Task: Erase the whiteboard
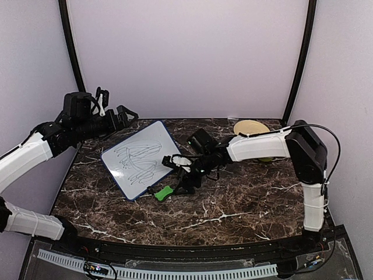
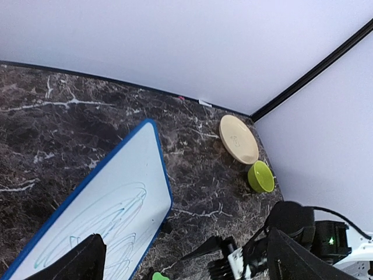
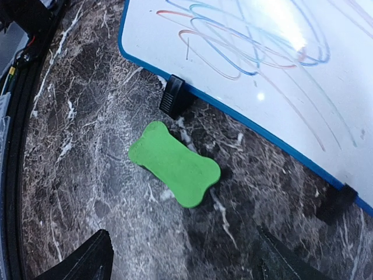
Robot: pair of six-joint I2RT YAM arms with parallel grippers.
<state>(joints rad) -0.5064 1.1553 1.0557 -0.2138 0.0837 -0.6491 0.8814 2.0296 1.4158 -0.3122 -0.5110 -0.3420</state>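
Note:
The whiteboard [image 1: 140, 157] lies at the table's left-centre, white with a blue rim and scribbled with marker lines; it also shows in the left wrist view [image 2: 111, 204] and the right wrist view [image 3: 280, 58]. A green bone-shaped eraser [image 1: 163, 192] lies on the marble just off the board's near right edge, and shows in the right wrist view [image 3: 175, 163]. My right gripper [image 1: 178, 177] hovers open and empty just above the eraser [image 3: 183, 265]. My left gripper [image 1: 124, 114] is raised beyond the board's far left corner, open and empty [image 2: 186, 268].
A beige plate [image 1: 250, 127] and a small green bowl [image 2: 261, 176] sit at the back right by the wall. Two black feet [image 3: 173, 96] prop the board's edge. My right arm [image 2: 291, 233] reaches across the middle of the table.

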